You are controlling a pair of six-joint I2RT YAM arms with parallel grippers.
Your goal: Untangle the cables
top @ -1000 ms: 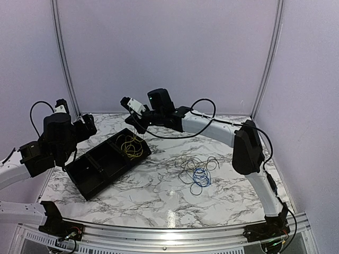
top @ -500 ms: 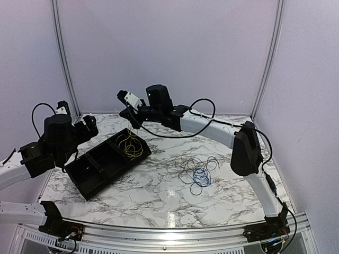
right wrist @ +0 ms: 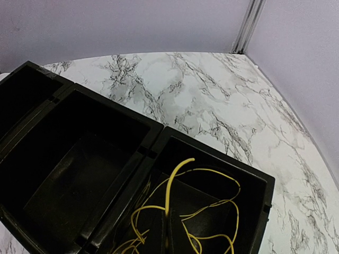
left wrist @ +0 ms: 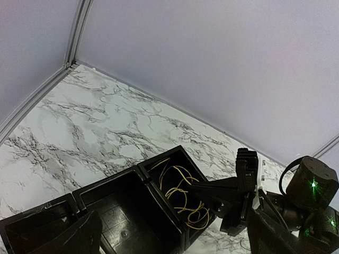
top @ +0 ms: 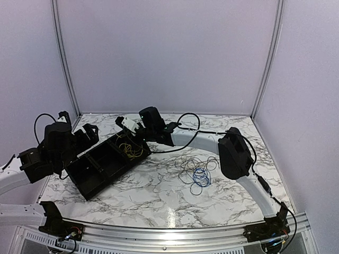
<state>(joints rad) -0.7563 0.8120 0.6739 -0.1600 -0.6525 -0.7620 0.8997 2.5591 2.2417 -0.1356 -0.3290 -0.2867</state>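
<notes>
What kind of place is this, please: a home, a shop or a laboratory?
Most likely a robot lab booth. Plain lilac walls on metal posts enclose a marble-pattern table, with a left arm and a right arm bolted at its near edge.

Light soft, even, from overhead; lilac cast on walls (top: 169,53). Shadows faint. Glare patch on tabletop (top: 169,214) at near edge, well in front of both jaws. Tray (right wrist: 79,174) interior v. dark, low detail under right jaws. Left-wrist view: own fingers (left wrist: 74,241) blurred. Posts (top: 64,58) bow at top-view edges.
</notes>
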